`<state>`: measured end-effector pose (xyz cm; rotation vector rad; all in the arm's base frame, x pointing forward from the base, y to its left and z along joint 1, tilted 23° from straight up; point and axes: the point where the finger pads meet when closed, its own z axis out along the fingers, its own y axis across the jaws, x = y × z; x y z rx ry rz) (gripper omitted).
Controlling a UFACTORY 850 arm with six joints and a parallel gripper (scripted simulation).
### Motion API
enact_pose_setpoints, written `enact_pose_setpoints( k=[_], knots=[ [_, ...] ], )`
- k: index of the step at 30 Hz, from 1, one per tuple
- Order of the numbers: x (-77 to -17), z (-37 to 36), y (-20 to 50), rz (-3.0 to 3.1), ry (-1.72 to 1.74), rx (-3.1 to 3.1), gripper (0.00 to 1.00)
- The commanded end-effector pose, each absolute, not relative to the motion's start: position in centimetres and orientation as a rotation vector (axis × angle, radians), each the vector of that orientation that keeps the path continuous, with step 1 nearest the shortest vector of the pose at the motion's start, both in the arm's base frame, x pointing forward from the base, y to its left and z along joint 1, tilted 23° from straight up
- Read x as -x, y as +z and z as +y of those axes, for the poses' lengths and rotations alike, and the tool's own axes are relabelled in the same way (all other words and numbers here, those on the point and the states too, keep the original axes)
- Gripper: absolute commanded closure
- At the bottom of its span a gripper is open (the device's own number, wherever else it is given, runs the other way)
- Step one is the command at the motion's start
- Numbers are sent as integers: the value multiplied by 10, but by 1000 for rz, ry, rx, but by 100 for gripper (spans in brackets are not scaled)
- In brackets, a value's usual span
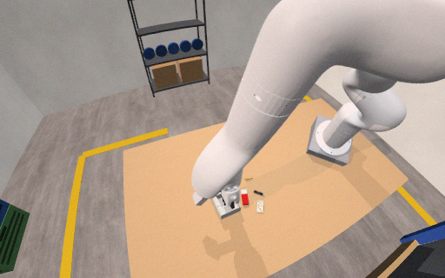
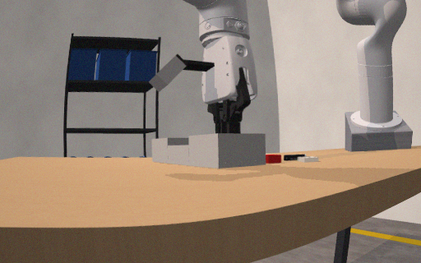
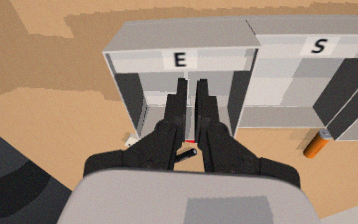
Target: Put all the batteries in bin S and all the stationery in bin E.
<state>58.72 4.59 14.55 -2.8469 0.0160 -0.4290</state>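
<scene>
My gripper [image 2: 228,128] [image 3: 191,92] is shut down to a narrow gap, its fingertips inside bin E [image 2: 242,151] [image 3: 142,37]. I see nothing that I can make out as held between them; the tips are hidden in the exterior view. Bin S [image 3: 282,45] stands beside bin E. An orange battery [image 3: 315,145] lies on the table near bin S. A red and white block [image 1: 245,198] [image 2: 273,159] lies close beside bin E. A small black stick-like thing [image 1: 258,193] [image 2: 293,157] [image 3: 187,155] lies beyond it. The fingers hide part of bin E's inside.
A white domino [image 1: 260,207] [image 2: 309,159] and a small yellow thing [image 1: 249,178] lie on the table [image 1: 174,234]. A further bin wall [image 3: 345,95] rises right of bin S in the wrist view. The arm's base [image 1: 329,149] stands at the far side.
</scene>
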Motion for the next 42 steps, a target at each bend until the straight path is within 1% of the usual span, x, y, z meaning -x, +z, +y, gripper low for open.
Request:
enact_pose_setpoints(
  k=[1, 28, 42],
  knots=[
    [-587, 45, 150, 16, -430, 2847, 93],
    [-573, 33, 192, 16, -430, 2847, 93],
    [-544, 8, 285, 16, -431, 2847, 93]
  ],
)
